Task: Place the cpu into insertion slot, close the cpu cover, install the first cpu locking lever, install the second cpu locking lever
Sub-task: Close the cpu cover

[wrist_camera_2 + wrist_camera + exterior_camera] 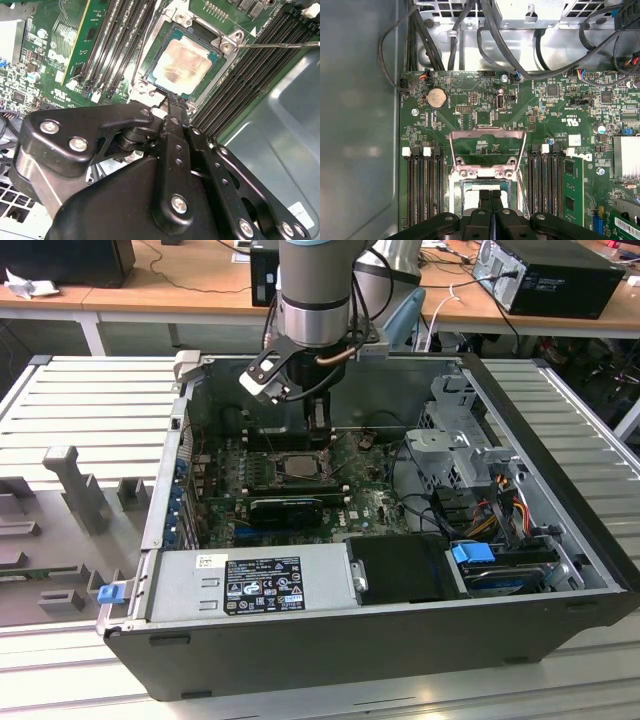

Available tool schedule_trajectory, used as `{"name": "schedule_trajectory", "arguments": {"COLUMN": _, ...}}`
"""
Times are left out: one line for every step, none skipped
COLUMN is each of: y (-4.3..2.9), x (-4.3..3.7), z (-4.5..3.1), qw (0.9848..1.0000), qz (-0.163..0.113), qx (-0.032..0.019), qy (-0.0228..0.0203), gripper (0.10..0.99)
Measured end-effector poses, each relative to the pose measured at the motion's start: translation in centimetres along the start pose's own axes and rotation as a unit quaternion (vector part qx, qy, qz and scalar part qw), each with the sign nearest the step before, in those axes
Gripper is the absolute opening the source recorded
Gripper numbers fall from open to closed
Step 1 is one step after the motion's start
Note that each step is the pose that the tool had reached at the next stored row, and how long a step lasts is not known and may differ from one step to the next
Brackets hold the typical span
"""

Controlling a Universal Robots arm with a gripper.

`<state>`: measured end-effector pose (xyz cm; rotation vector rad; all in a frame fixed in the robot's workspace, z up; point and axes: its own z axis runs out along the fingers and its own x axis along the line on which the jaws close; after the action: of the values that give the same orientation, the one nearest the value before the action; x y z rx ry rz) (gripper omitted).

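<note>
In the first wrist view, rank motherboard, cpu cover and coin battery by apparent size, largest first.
1. motherboard
2. cpu cover, open
3. coin battery, clearly smallest

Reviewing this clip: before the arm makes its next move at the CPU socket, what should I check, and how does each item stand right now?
1. cpu seated in the insertion slot: ok. In the second wrist view it lies flat inside the frame.
2. cpu cover closed: not ok. In the first wrist view it is swung open, away from the slot.
3. locking lever latched: not ok. The thin rod juts out over the memory slots.
4. gripper empty: ok. It is shut with nothing held.
5. gripper clear of the chip: cannot tell. Its tip sits at the slot's edge.
</note>
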<state>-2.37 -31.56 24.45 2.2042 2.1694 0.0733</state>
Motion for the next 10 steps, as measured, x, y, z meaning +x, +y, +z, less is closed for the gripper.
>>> {"name": "schedule_trajectory", "arguments": {"y": 0.04, "x": 0.01, "z": -0.03, "qw": 1.0000, "qz": 0.000, "qx": 0.0000, "qy": 0.0000, "gripper": 0.106}}
{"name": "schedule_trajectory", "arguments": {"y": 0.04, "x": 0.01, "z": -0.09, "qw": 1.0000, "qz": 0.000, "qx": 0.0000, "qy": -0.0001, "gripper": 0.106}}
{"name": "schedule_trajectory", "arguments": {"y": 0.06, "x": 0.01, "z": -0.33, "qw": 1.0000, "qz": 0.000, "qx": 0.0000, "qy": -0.0001, "gripper": 0.106}}
{"name": "schedule_trajectory", "arguments": {"y": 0.08, "x": 0.02, "z": -0.53, "qw": 1.0000, "qz": 0.000, "qx": 0.0000, "qy": 0.0000, "gripper": 0.106}}
{"name": "schedule_trajectory", "arguments": {"y": 0.10, "x": 0.03, "z": -0.73, "qw": 1.0000, "qz": 0.000, "qx": 0.0000, "qy": 0.0000, "gripper": 0.106}}
{"name": "schedule_trajectory", "arguments": {"y": 0.10, "x": 0.03, "z": -0.80, "qw": 1.0000, "qz": 0.000, "qx": 0.0000, "qy": 0.0000, "gripper": 0.106}}
{"name": "schedule_trajectory", "arguments": {"y": 0.10, "x": 0.03, "z": -0.85, "qw": 1.0000, "qz": 0.000, "qx": 0.0000, "qy": 0.0000, "gripper": 0.106}}
{"name": "schedule_trajectory", "arguments": {"y": 0.11, "x": 0.03, "z": -0.91, "qw": 1.0000, "qz": 0.000, "qx": 0.0000, "qy": 0.0000, "gripper": 0.106}}
{"name": "schedule_trajectory", "arguments": {"y": 0.15, "x": 0.03, "z": -0.95, "qw": 1.0000, "qz": 0.000, "qx": 0.0000, "qy": 0.0001, "gripper": 0.106}}
{"name": "schedule_trajectory", "arguments": {"y": 0.21, "x": 0.04, "z": -0.96, "qw": 1.0000, "qz": 0.000, "qx": 0.0000, "qy": 0.0000, "gripper": 0.106}}
